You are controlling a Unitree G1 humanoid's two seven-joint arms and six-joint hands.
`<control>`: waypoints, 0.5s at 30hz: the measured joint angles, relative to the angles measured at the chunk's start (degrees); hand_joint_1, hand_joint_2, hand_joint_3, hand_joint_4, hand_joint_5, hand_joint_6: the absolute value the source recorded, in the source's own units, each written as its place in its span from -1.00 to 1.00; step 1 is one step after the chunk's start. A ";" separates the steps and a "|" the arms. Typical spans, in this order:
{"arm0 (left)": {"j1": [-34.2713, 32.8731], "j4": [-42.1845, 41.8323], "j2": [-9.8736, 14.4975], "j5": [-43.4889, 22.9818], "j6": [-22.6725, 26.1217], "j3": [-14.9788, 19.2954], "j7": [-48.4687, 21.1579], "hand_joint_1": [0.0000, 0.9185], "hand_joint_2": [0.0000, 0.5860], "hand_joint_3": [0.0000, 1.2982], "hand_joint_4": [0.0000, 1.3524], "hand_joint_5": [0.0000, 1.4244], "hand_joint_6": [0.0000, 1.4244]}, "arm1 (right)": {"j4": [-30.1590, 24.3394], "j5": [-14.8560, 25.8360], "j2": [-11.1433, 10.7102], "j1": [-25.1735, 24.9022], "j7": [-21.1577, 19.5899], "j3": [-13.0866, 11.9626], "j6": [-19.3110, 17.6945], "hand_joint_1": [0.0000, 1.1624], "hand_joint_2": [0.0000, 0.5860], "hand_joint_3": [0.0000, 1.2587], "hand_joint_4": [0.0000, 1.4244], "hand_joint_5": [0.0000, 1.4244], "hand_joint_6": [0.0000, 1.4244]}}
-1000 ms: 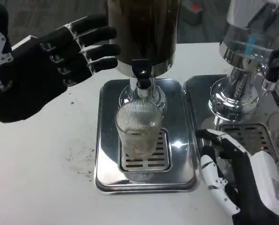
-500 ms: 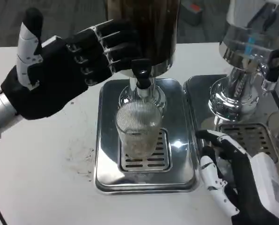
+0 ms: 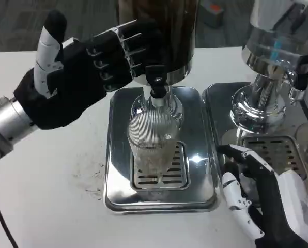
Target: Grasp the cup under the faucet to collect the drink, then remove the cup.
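A clear ribbed cup [image 3: 153,140] stands on the drip grate [image 3: 160,175] of a steel tray, straight below the black faucet [image 3: 156,82] of a dark drink dispenser [image 3: 159,36]. My left hand [image 3: 81,72] is raised at the upper left, open, with its fingertips against the dispenser's body just left of the faucet, above the cup. My right hand [image 3: 262,196] lies open at the lower right, right of the tray and a short way from the cup, holding nothing.
A second, chrome dispenser [image 3: 273,67] stands on its own tray [image 3: 278,150] at the right, close behind my right hand. The steel tray [image 3: 118,155] under the cup has a raised rim. White table [image 3: 45,175] spreads at the left.
My left hand has moved right, from beside the dispenser to touching it near the faucet. The cup and my right hand have stayed where they were.
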 measured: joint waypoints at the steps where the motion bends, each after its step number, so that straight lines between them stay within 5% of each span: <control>1: -0.16 0.39 -0.22 0.12 0.00 -0.33 -0.05 -1.00 -0.78 -0.73 -0.91 -0.85 -0.89 | 0.01 0.00 0.01 0.01 -0.02 0.01 0.00 -0.78 0.69 -0.40 -0.57 -0.61 -0.50; 15: -3.59 6.85 -1.45 0.69 0.98 -3.52 -2.55 -1.00 -0.81 -0.74 -0.93 -0.86 -0.92 | 0.00 0.00 0.15 0.89 -0.52 0.11 0.00 -0.78 0.69 -0.40 -0.57 -0.60 -0.50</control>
